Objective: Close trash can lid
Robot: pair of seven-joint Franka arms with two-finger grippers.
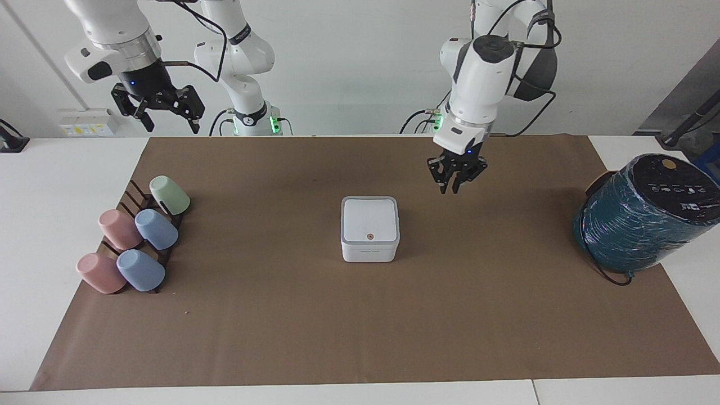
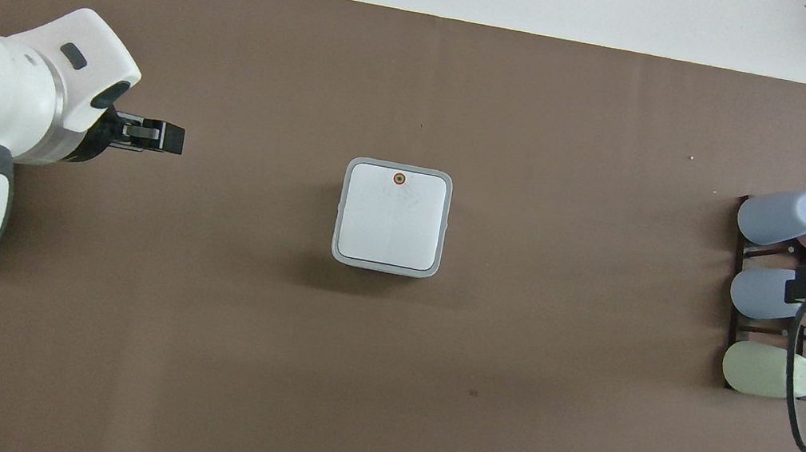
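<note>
1. The worktop is carrying a brown paper sheet that is covering nearly all of it. A large teal-wrapped cylinder is leaning at my left arm's end, and a dark rack of tipped cups is sitting at my right arm's end.
2. My left end effector is hanging in the air over bare paper, between the teal cylinder and the trash can, touching nothing. I cannot tell how its fingers are set.
3. My right end effector is waiting high above the cup rack's end of the worktop, its fingers spread and empty.
4. The trash can is standing upright in the middle of the paper, well apart from the cups and the cylinder.
5. The lid is lying flat on the can, its grey rim meeting the body all round as far as I can see, and the orange dot is showing on top.
6. I am judging the closing step as done, with my left arm standing clear. The next move, I think, calls only for parking that arm without brushing the can; a further press looks unnecessary.
</note>
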